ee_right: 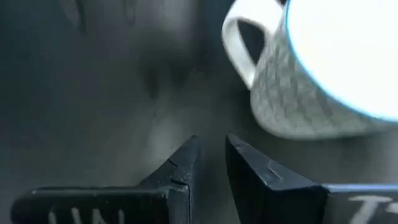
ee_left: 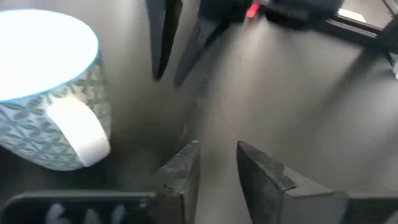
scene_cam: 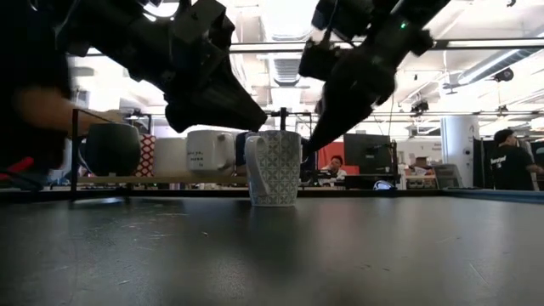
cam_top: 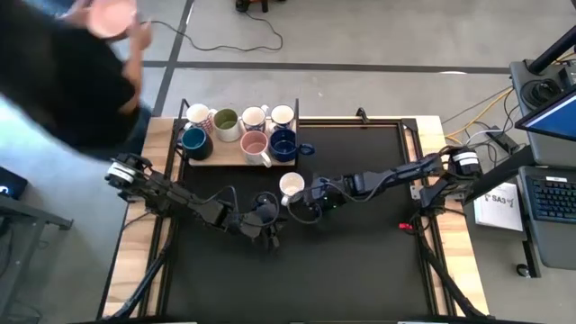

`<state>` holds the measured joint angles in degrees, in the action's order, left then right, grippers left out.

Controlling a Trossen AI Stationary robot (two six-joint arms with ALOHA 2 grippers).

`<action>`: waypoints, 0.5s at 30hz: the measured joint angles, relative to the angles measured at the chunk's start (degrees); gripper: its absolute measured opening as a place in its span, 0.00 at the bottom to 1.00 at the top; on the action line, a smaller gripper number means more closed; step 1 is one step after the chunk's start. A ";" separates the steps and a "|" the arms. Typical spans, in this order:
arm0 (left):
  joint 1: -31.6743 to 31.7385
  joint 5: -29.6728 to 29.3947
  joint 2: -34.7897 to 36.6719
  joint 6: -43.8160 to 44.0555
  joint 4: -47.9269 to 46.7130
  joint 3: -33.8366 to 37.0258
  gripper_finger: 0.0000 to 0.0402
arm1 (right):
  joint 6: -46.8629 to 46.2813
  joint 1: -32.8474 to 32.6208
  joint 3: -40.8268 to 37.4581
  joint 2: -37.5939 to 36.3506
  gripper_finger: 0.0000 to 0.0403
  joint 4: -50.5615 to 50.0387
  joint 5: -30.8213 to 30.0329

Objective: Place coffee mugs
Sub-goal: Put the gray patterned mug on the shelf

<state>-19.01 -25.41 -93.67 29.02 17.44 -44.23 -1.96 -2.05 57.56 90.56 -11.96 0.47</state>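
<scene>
Patterned mug (cam_top: 291, 186) stood upright on the desk (cam_top: 360, 261), between my two sets of fingers, other mugs (cam_top: 255, 144) lined up on the tray (cam_top: 216, 159). Left fingers (ee_left: 221, 171) and right fingers (ee_right: 211, 163) both gapped, empty. Next I'd need its handle

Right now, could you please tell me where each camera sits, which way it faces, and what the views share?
High view: overhead, looking straight down on the black table, both arms and the mug rack.
Low view: at tabletop height, looking level at the patterned mug; both arms hang above.
Left wrist view: on the left arm, past the left hand, jaws apart.
Right wrist view: on the right arm, past the right hand.
Shared: all four show the patterned mug.
</scene>
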 joint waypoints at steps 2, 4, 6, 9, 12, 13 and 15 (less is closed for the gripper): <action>-0.21 0.43 0.00 0.02 -0.20 0.00 0.26 | 0.00 -0.46 0.14 -1.97 0.16 -4.03 -0.02; -0.34 0.46 0.08 0.05 -1.06 0.00 0.30 | 0.07 -0.77 0.25 -4.31 0.16 -6.61 -0.03; -0.33 0.44 0.18 0.06 -1.65 0.00 0.34 | 0.17 -0.88 0.26 -6.94 0.16 -9.61 -0.30; -0.33 -0.98 0.35 0.98 -2.48 0.00 0.37 | 0.04 -0.95 -0.13 -10.52 0.16 -12.07 -0.57; -0.33 -4.84 0.66 2.15 -3.38 0.00 0.37 | 0.02 -0.95 -0.73 -13.66 0.16 -13.63 -0.78; -0.33 -6.66 0.76 2.54 -3.98 0.00 0.37 | 0.02 -0.95 -0.94 -14.56 0.16 -14.20 -1.18; -0.33 -10.65 0.95 4.03 -5.78 0.00 0.36 | 0.02 -0.95 -1.37 -16.30 0.16 -15.22 -2.87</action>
<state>-19.33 -36.05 -92.72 33.04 11.67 -44.23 -1.93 -3.01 56.20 74.26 -27.18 -2.40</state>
